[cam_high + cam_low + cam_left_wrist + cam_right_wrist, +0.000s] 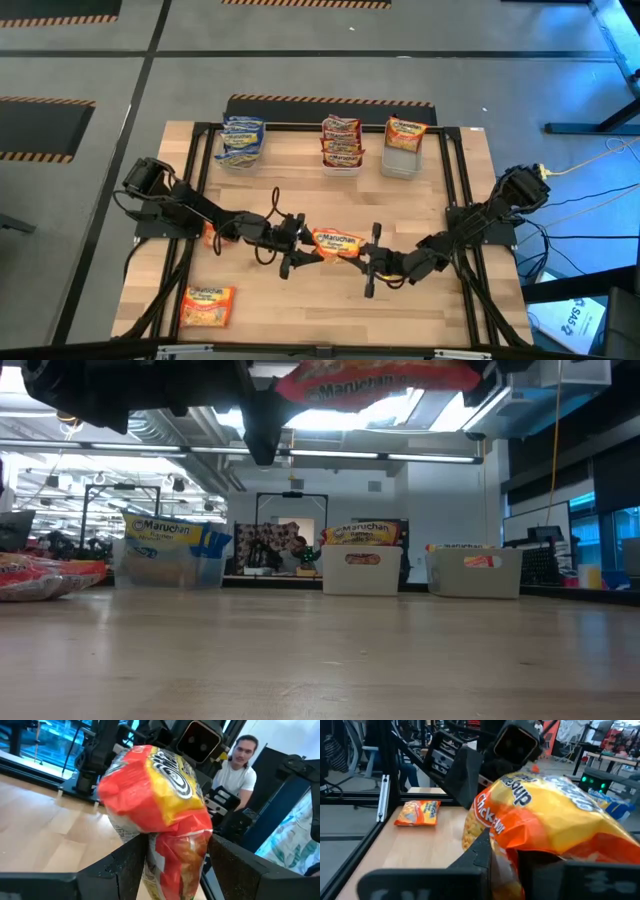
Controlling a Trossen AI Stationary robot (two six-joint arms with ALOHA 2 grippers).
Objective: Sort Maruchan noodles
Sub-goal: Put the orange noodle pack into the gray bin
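right gripper (372,262): pinched tight on one end of the orange-yellow packet (338,242); in the right wrist view the fingers (485,851) clamp the crinkled edge of the wrapper (555,822).
left gripper (297,256): at the packet's other end, jaws standing wide; in the left wrist view the packet (160,805) sits between the two fingers (131,865), whether they press on it I cannot tell.
held packet: up off the table (420,310), stretched between the two grippers near table centre; low view shows it (375,382) high above the tabletop.
just behind left gripper: another packet (212,234), mostly hidden under the left arm.
further off, near-left corner: loose orange-yellow packet (207,305) lying flat on the wood; also seen from the right wrist (419,813).
far edge, across the table from both grippers: three clear bins in a row, well apart from the grippers.
left bin (240,158): blue-white packets (243,137).
middle bin (342,165): red-maroon packets (341,138).
right bin (402,165): one orange-yellow packet (405,131).
background: person in a white shirt (239,770) beyond the table, left wrist view.
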